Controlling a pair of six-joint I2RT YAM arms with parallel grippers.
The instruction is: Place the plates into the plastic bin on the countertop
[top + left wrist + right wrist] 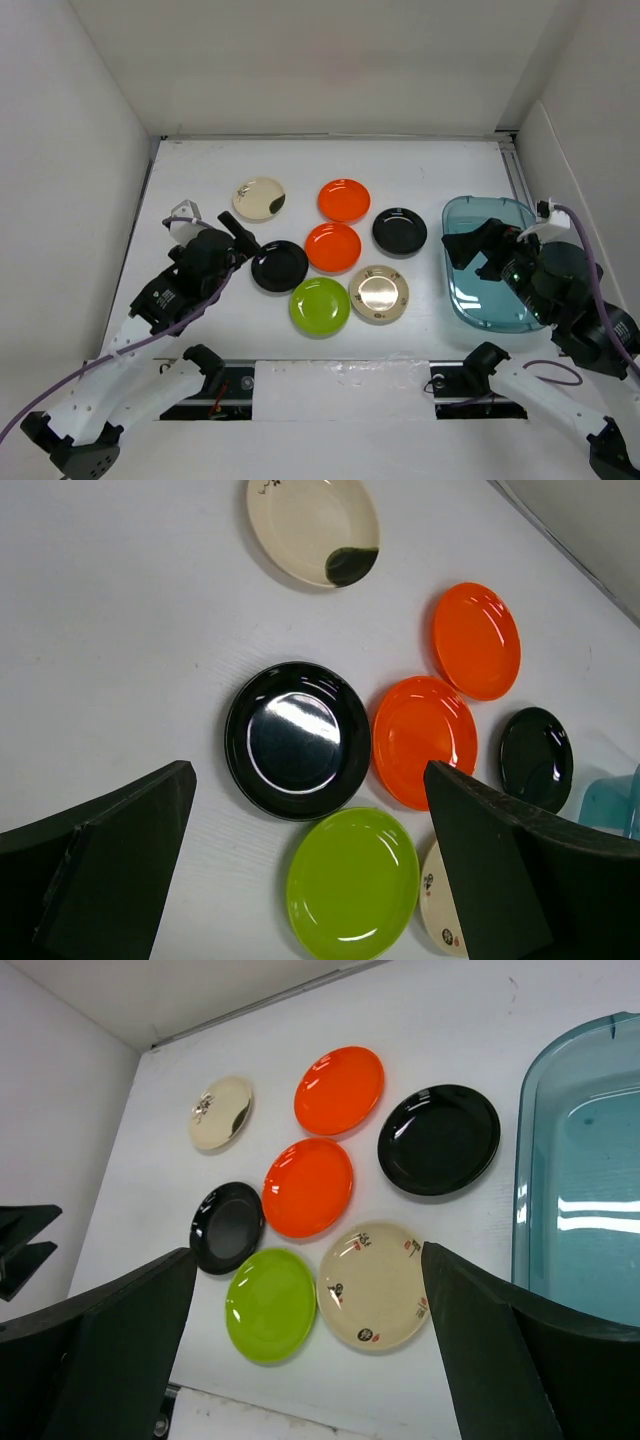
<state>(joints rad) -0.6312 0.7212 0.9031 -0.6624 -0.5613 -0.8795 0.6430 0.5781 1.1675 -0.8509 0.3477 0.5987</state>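
Glossy and smooth, seven round shallow plates (308, 1188) are lying face up on the flat white counter (420, 170), all of like size and grouped between the two arms. Two are glowing orange: the far orange plate (344, 200) and the near orange plate (333, 247), their rims just beside each other. Two are shining black: the left black plate (279, 266) and the right black plate (400, 231), each catching bright reflections. One lime green plate (320, 306) is sitting nearest the arms, with one gold-beige plate (379, 294) just beside it on the right. That plate is carrying small red and dark marks round its rim, too small to read. One cream plate (259, 198) is lying apart at the far left, bearing a dark blotch and a tiny scribble at opposite edges. The translucent teal-blue bin (470, 300), oblong with rounded corners and a rolled rim, is standing at the right of the plates with no plate inside it. The left end effector (240, 236) is hovering just left of the left black plate, its dark fingers standing wide apart. The right end effector (475, 250) is hanging over the bin, its fingers likewise spread wide, gripping nothing. White walls (90, 150) are enclosing the counter.
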